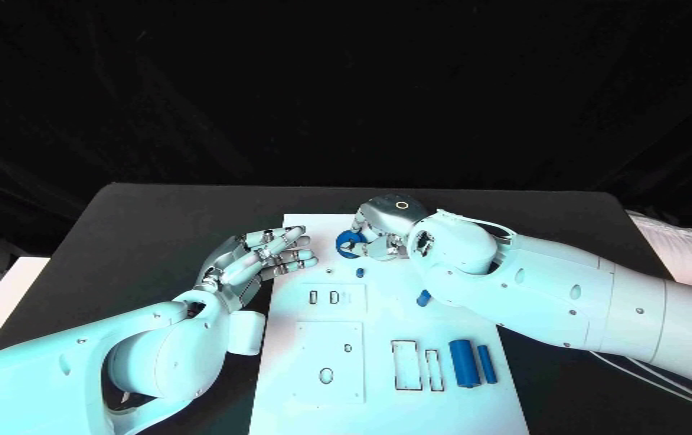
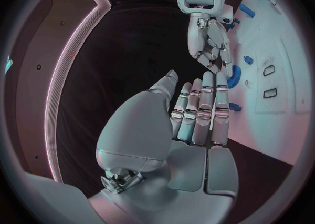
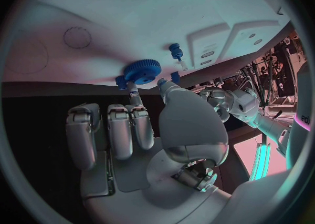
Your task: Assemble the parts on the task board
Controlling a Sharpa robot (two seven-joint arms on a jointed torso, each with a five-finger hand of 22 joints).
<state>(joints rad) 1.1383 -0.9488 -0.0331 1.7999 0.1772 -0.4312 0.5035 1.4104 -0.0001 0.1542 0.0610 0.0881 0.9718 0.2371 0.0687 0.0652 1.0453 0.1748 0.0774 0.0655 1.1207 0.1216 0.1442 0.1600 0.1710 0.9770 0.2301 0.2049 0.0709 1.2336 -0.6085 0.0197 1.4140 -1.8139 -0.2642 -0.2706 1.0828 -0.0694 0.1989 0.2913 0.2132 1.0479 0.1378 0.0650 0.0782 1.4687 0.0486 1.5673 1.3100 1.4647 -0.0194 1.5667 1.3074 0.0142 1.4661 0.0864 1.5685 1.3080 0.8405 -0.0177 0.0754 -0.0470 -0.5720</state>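
From my seat, my right hand [image 1: 382,227] sits over the far edge of the task board [image 1: 378,387], and its back hides most of what the fingers are doing in the head view. The right wrist view is clearer: a fingertip and the thumb [image 3: 172,88] meet at a blue gear [image 3: 142,69] lying near the board's edge, though I cannot tell whether they truly pinch it or only touch it. The other fingers are curled in side by side. Just beside the gear a small blue peg [image 3: 175,51] stands upright on the board.

My left hand [image 1: 257,260] is flat with its fingers stretched out and apart, holding nothing, its fingertips at the board's left edge.

Further out on the board I see another small blue piece [image 1: 424,299] partly tucked under my right forearm, and two blue cylinders [image 1: 473,363] lying side by side near the rectangular slots [image 1: 418,366].
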